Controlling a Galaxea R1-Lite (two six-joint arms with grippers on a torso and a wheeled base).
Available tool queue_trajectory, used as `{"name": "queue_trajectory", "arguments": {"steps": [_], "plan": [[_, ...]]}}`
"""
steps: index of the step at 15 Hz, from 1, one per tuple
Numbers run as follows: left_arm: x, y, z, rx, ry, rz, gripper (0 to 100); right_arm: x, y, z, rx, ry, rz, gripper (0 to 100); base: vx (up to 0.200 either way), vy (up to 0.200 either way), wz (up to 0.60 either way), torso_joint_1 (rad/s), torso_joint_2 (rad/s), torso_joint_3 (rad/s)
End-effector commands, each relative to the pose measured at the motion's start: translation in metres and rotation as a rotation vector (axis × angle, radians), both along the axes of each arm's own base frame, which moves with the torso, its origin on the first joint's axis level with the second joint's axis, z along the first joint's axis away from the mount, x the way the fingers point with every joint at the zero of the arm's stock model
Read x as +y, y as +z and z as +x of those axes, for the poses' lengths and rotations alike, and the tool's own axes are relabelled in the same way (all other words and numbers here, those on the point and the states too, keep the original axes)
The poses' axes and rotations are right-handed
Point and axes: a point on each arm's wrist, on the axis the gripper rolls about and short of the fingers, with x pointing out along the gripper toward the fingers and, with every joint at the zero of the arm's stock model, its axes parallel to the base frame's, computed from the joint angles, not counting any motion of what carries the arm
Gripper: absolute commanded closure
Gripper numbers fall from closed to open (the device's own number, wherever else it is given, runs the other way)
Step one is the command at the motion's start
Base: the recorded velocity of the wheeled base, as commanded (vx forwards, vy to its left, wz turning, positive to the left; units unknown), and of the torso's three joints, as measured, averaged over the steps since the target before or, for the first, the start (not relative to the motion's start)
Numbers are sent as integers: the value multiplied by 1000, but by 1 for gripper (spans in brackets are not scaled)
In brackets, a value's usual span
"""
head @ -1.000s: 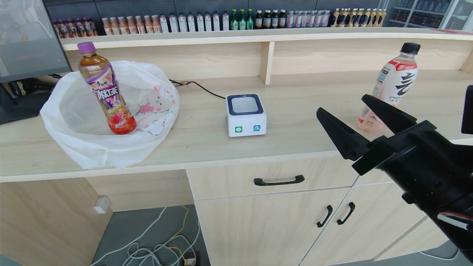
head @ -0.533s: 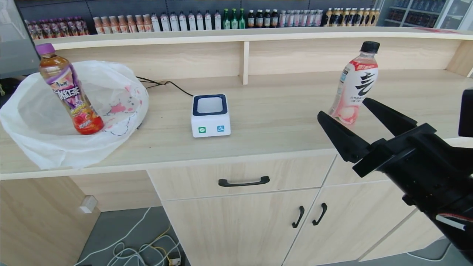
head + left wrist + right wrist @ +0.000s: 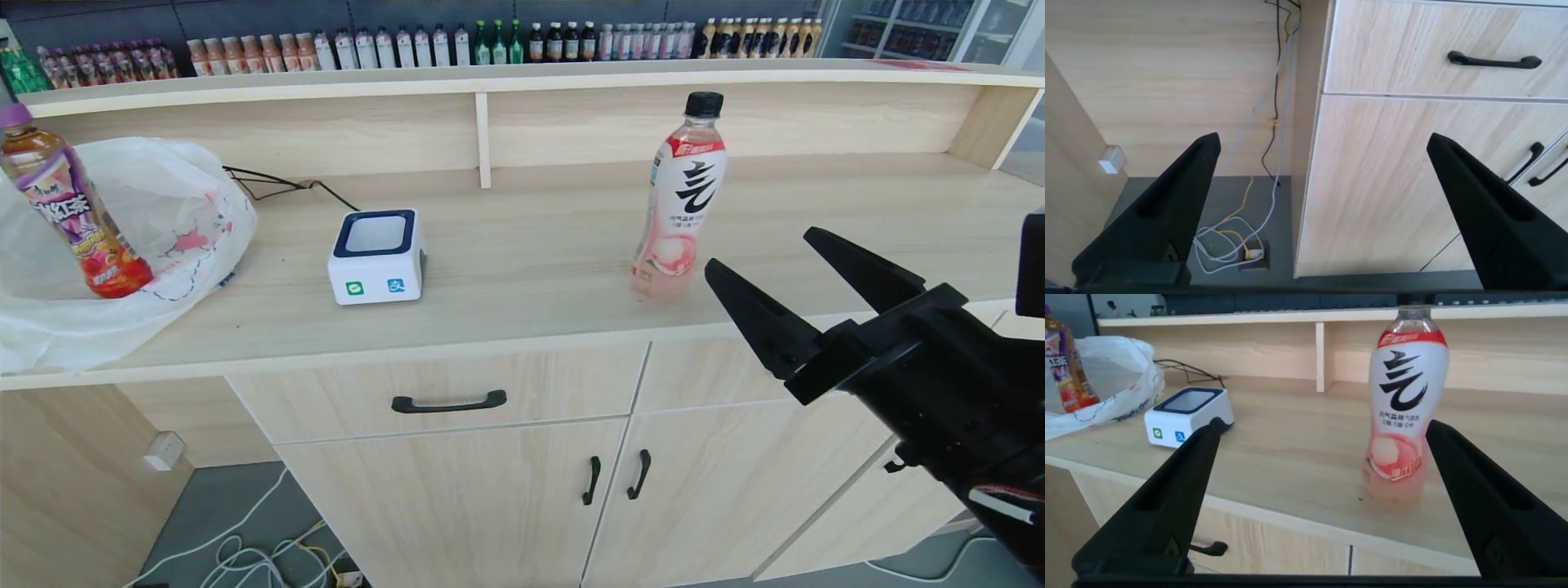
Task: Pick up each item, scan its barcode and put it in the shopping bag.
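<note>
1. Hanging low in front of the cabinet, the left gripper [image 3: 1323, 139] has its jaws spread wide with nothing between them. Past it are the cabinet fronts with a black drawer handle [image 3: 1494, 60], loose cables [image 3: 1237, 245] on the floor and a wall socket [image 3: 1110, 159].
2. The right gripper [image 3: 759, 248] sits off the front edge of the bench [image 3: 531, 269], on the right side, about level with the bench top and pointing in over it. Jaws are wide open and hold nothing.
3. The pink drink bottle [image 3: 678, 196] has a black cap and stands upright on the bench near the front edge. It is just beyond the right gripper and not touching it. In the right wrist view it is framed in the gap between the open jaws.
4. The scanner [image 3: 377, 256] is a white box with a dark blue rim and its window facing up. It is mid-bench, well left of the pink drink bottle. A black cable [image 3: 277, 184] runs behind it toward the back panel.
5. The shopping bag [image 3: 163, 196] is white plastic with its mouth open, at the left end of the bench. It is near the scanner but apart from it, and its front reaches the bench edge. A tea bottle [image 3: 73, 220] with a purple cap stands inside, top leaning left.
6. At the far end, a raised shelf [image 3: 571, 77] runs over the back of the bench. Behind it is a long row of bottles [image 3: 506, 41].
</note>
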Motion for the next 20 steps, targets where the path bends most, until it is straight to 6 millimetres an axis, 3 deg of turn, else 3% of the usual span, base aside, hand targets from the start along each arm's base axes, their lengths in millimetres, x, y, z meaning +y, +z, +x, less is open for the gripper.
{"name": "queue_trajectory", "arguments": {"steps": [1,5,8,12,20], "plan": [[0,0,0,0,0,0,0,-1,-1,-1,2,0,-2,0,0,0,0,0,0,0],[0,0,0,0,0,1,0,4,-3,1,16,11,-47,0,0,0,0,0,0,0],[0,0,0,0,0,0,0,15,13,24,29,-23,-54,0,0,0,0,0,0,0],[0,0,0,0,0,43,0,19,28,52,183,-53,-99,0,0,0,0,0,0,0],[0,0,0,2,0,47,0,38,23,98,214,-88,-92,0,0,0,0,0,0,0]]}}
